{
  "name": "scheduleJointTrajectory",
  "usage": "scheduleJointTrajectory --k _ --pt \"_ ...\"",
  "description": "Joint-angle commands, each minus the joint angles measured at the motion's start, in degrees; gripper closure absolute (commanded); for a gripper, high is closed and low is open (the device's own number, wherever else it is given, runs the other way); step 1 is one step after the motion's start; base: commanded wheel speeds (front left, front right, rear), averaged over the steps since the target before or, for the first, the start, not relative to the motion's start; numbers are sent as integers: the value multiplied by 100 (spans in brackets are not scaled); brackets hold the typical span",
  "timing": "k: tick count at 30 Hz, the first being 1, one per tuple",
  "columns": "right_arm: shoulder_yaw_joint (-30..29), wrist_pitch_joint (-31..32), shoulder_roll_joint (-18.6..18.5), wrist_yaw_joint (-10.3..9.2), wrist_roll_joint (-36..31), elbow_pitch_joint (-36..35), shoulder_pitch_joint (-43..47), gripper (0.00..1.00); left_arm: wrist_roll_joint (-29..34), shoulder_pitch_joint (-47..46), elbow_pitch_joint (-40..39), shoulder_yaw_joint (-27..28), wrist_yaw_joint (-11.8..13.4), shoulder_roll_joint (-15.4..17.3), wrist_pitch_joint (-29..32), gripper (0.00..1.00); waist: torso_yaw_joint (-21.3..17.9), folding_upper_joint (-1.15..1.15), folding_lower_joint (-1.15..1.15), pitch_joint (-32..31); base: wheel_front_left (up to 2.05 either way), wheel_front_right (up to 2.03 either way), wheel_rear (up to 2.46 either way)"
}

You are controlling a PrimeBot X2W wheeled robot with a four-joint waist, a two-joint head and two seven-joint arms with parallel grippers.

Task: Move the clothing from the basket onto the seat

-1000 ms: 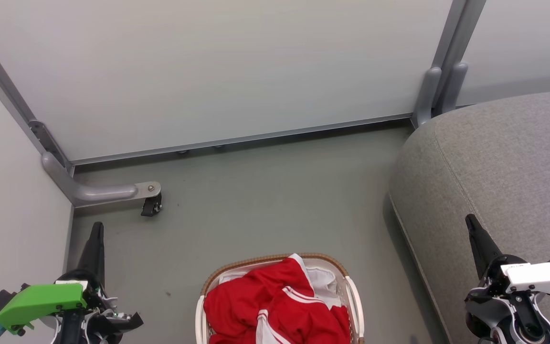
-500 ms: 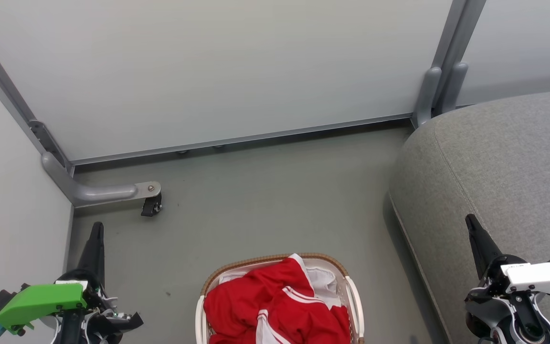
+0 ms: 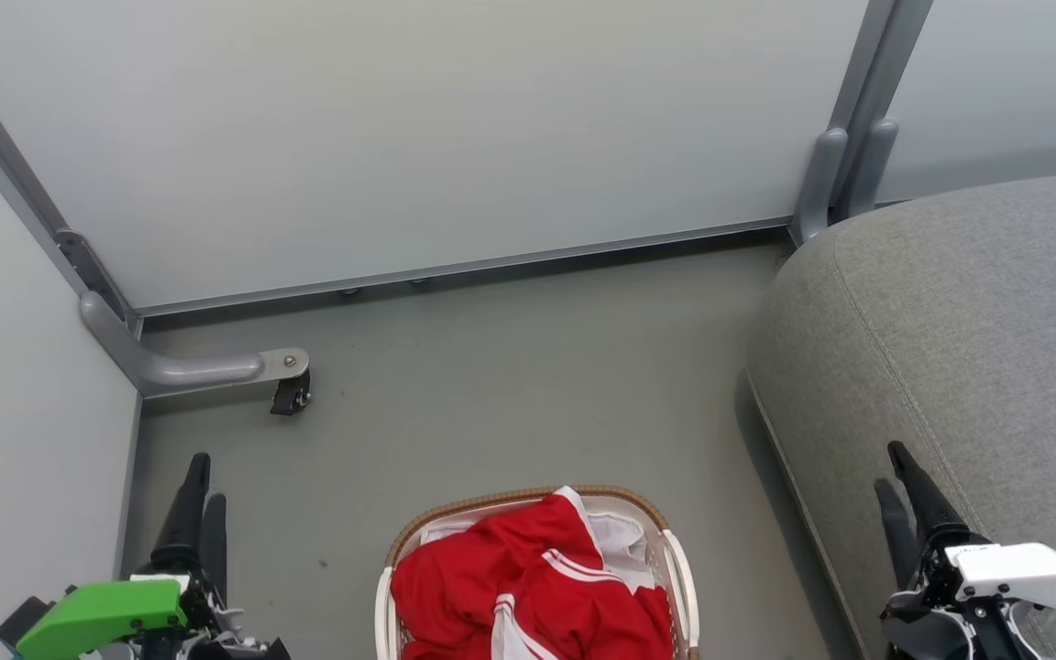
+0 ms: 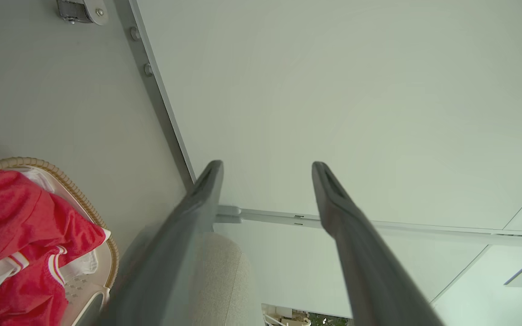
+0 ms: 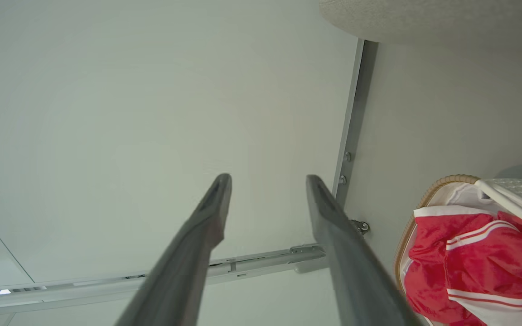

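The clothing [image 3: 510, 577], red with white stripes, lies heaped in the basket [image 3: 455, 511] on the floor at the bottom centre of the head view. The grey seat [image 3: 968, 321] stands to the right of it. My left gripper [image 3: 208, 478] hangs open and empty above the floor, left of the basket. My right gripper [image 3: 888, 466] is open and empty over the seat's front edge. The left wrist view shows the left gripper [image 4: 268, 165] spread against a wall, the clothing [image 4: 12, 213] and basket [image 4: 89, 208] at lower left. In the right wrist view the right gripper [image 5: 268, 178] is spread, the clothing [image 5: 474, 253] at lower right.
Pale partition walls close off the far side and the left. A grey metal foot with a black caster [image 3: 290, 394] sticks out onto the floor at the left. A grey post [image 3: 844, 174] stands by the seat's far corner. Grey floor [image 3: 510, 367] stretches beyond the basket.
Both grippers have dropped lower in the head view and opened, so each now shows two fingers instead of one. Basket, clothing and seat have not moved.
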Motion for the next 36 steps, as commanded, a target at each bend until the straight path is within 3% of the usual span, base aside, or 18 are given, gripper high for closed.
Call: scheduleJointTrajectory --k 1,17,25,36 --pt "41 -73 -33 0 -30 -92 -62 0 19 -81 -109 -83 0 10 -76 0 1 0 0 0 0 0 0" --pt "-86 -508 -56 1 -784 -142 -57 0 317 -79 -348 -533 0 24 -509 0 14 0 0 7 0 0 0" --pt "-110 -697 -65 1 -1744 -466 -53 0 699 -162 -513 -676 0 31 -697 0 21 0 0 13 0 0 0" --pt "10 -934 -78 1 -3444 -910 -27 0 1949 -204 -744 -770 0 40 -933 0 52 0 0 26 0 0 0"
